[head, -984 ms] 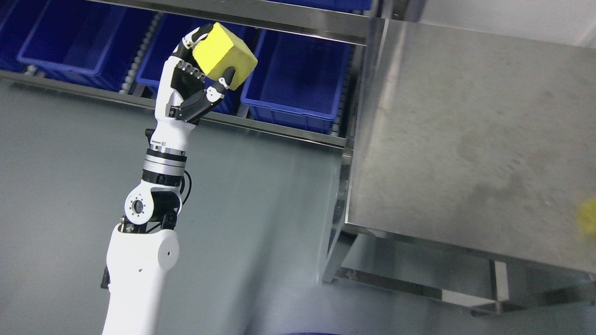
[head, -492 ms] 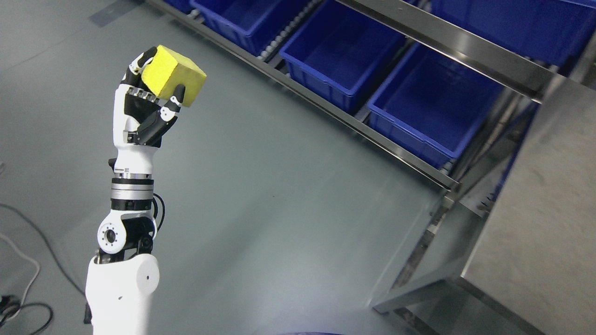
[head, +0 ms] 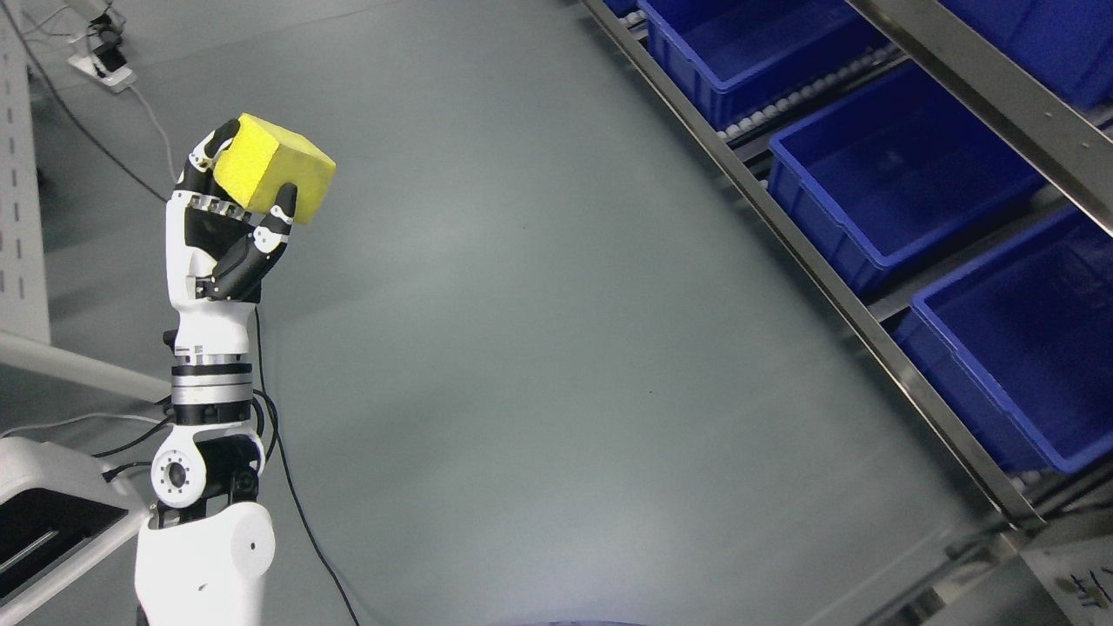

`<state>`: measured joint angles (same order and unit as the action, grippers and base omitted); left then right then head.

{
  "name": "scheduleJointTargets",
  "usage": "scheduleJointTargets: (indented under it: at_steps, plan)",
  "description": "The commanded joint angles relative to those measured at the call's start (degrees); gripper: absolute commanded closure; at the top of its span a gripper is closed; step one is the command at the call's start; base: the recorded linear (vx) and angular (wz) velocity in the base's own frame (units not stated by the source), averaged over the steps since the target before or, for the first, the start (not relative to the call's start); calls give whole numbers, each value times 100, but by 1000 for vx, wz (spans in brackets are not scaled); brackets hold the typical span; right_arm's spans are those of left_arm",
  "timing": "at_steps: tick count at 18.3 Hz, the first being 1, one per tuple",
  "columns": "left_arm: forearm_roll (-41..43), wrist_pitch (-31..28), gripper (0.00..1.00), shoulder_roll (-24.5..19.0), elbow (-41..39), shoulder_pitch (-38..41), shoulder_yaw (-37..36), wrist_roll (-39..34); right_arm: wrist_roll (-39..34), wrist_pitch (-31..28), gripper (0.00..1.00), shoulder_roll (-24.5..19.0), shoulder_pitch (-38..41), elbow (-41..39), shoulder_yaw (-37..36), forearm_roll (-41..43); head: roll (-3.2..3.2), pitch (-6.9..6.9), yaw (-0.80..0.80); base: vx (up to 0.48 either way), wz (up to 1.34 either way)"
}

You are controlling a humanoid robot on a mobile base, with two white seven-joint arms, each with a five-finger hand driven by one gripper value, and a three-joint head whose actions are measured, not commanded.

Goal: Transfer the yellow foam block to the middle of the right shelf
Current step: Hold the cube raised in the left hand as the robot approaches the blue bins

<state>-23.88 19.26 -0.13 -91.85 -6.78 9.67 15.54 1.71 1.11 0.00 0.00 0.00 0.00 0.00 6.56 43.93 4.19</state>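
Note:
My left hand (head: pixel 236 196) is raised upright at the left of the head view, its black and white fingers curled around a yellow foam block (head: pixel 274 171). The block sits tilted in the fingertips, well above the grey floor. The white forearm (head: pixel 207 348) rises from the bottom left corner. A metal shelf rack (head: pixel 869 322) runs diagonally down the right side, far from the hand. My right arm does not show.
Several blue bins (head: pixel 896 174) sit on the rack's roller rails, open and empty-looking. Black and white cables (head: pixel 287 487) trail over the floor beside my arm. A white frame (head: pixel 22 217) and a white base (head: pixel 52 513) stand at the left edge.
The whole picture has swung, so the camera turned: the steel table left the view and the rack slid to the right. My left hand still holds the block the same way.

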Motion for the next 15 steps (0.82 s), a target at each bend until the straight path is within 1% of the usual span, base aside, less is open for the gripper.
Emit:
scheduleJointTargets:
  at_steps: [1, 8, 12, 15]
  plan:
    - [-3, -1, 58, -162, -79, 133, 290, 19, -4, 3, 0, 100, 141, -100, -70, -18, 0, 0, 0, 119, 480]
    - [-3, 8, 57, -180, -79, 133, 316, 19, -4, 3, 0, 100, 132, -100, -70, -18, 9, 0, 0, 166, 356]
    - [-3, 17, 57, -224, -79, 125, 386, 37, -4, 3, 0, 100, 141, -100, -70, -18, 8, 0, 0, 245, 48]
    - [-3, 17, 57, -171, -79, 98, 351, 89, -4, 3, 0, 100, 141, -100, -70, -18, 8, 0, 0, 315, -128]
